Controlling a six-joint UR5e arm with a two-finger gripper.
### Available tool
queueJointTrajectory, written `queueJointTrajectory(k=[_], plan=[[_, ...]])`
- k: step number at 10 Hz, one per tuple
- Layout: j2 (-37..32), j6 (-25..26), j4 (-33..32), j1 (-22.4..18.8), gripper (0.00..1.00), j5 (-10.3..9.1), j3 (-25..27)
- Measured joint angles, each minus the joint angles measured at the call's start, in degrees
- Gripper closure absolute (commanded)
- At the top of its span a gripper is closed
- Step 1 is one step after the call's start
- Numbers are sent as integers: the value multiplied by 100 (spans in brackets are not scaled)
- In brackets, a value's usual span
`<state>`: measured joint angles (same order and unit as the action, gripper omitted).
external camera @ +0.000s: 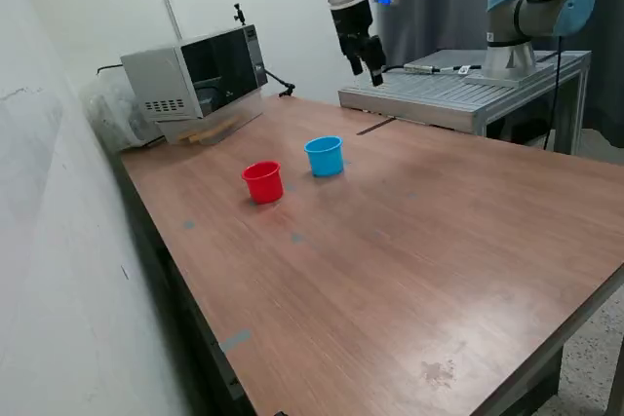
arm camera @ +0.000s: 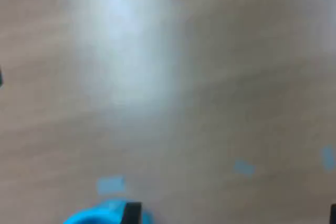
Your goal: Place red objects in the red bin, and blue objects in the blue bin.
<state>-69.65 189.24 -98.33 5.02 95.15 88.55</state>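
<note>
The red bin, a small red cup point(external camera: 263, 182), stands upright on the wooden table point(external camera: 409, 270). The blue bin, a light blue cup point(external camera: 325, 156), stands just to the exterior view's right of it. Its rim also shows at the edge of the blurred wrist view point(arm camera: 92, 217). My gripper point(external camera: 369, 63) hangs high above the table's far part, beyond the blue cup, touching nothing. In the wrist view one fingertip point(arm camera: 131, 212) shows, and the other sits at the picture's edge, so the jaws stand wide apart and hold nothing. No red or blue cubes are in view.
A grey microwave-like box point(external camera: 195, 75) stands at the far corner by the wall, with a plastic bag point(external camera: 112, 109) beside it. A metal platform point(external camera: 458, 94) carrying the arm's base adjoins the table's far side. Small blue tape marks point(external camera: 234, 340) dot the tabletop.
</note>
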Motion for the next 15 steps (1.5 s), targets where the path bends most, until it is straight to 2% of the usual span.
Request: queueJointTrajectory(k=[3,5,7,9,11,15], plan=[[-1118,-9,675,-511,0,-4,745],[-1791,-19,1201,-624,0,8,1283],[-2504,-61,1462,-624,0,3,1703],[-3002,-71,2036,-619,0,4,1835],[-3203,-72,2616,-613,0,12,1831],[-3261,-71,2837,-604,0,21,1824]])
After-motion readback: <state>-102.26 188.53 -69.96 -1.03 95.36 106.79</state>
